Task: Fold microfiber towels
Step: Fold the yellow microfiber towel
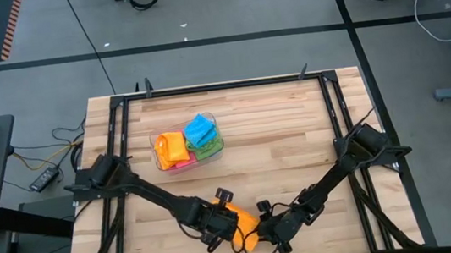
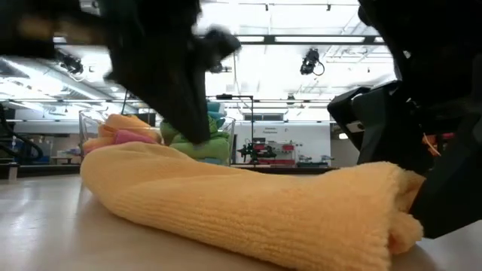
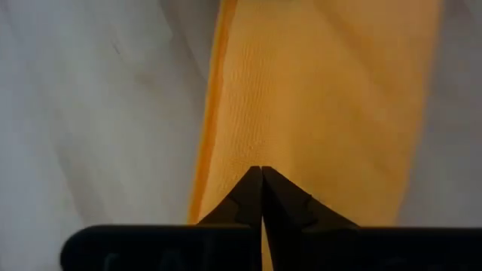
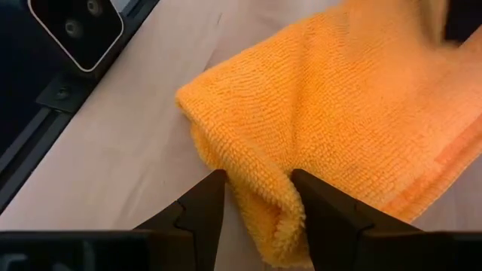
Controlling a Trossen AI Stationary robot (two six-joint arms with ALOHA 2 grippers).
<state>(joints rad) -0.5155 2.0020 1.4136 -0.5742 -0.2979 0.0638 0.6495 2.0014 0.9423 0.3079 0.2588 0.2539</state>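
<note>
Wrist views alone show the orange towel [image 4: 339, 113] between the right claw's fingers only: left claw [image 3: 261, 177] closed tight, right claw [image 4: 256, 192] half-open.

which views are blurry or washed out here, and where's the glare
Low view: the arms are dark, blurred shapes against bright ceiling lights, while the orange towel is sharp. Left wrist view: the towel fills the middle of the frame, soft and out of focus. Right wrist view: weave crisp near the fingers. High view: evenly lit, no glare on the table.
</note>
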